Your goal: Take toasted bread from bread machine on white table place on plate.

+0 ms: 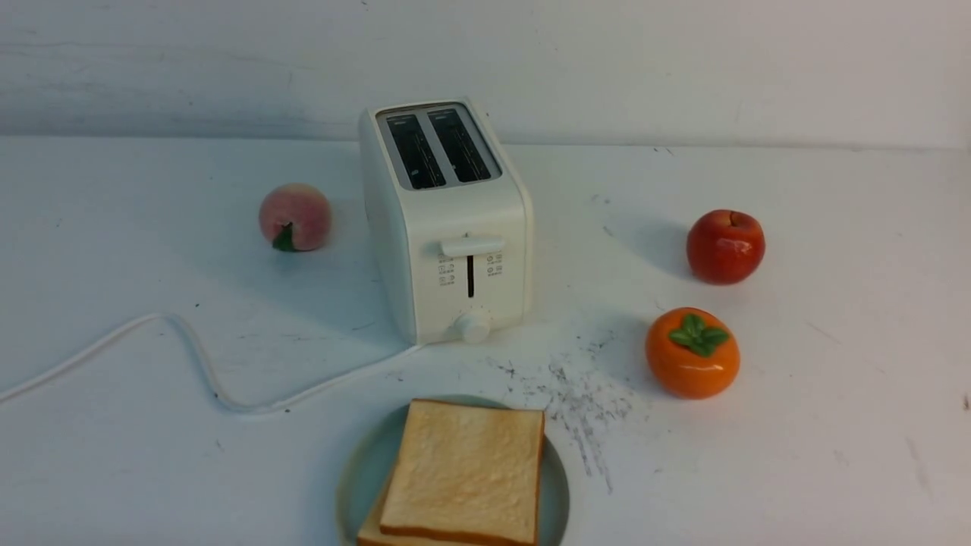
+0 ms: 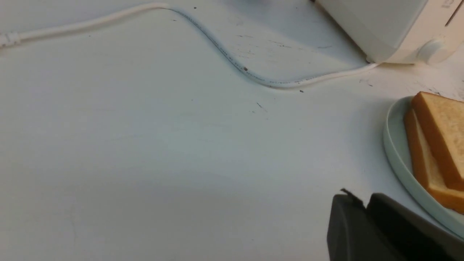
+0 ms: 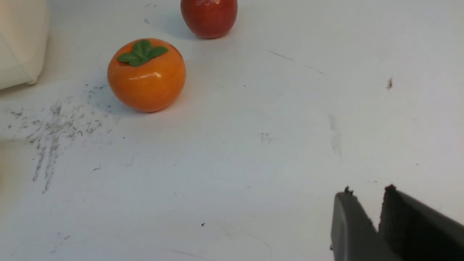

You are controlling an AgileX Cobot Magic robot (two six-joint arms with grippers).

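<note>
Both toast slices (image 1: 464, 474) lay stacked on plate (image 1: 356, 478) in front of empty-slotted toaster (image 1: 447, 220), task approx. done; left claw (image 2: 366, 210) near-closed on nothing, right claw (image 3: 373, 206) slightly parted, empty.

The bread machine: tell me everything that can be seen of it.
The bread machine is a white, plastic-looking box with rounded corners, standing upright on the white table, turned slightly. Its two dark top slots look empty. The front carries a lever near the top of a dark vertical slit, grey button marks on both sides and a round knob below. A white cord trails from its base toward the robot's left. Nothing else touches it; the plate lies apart, nearer the robot.
</note>
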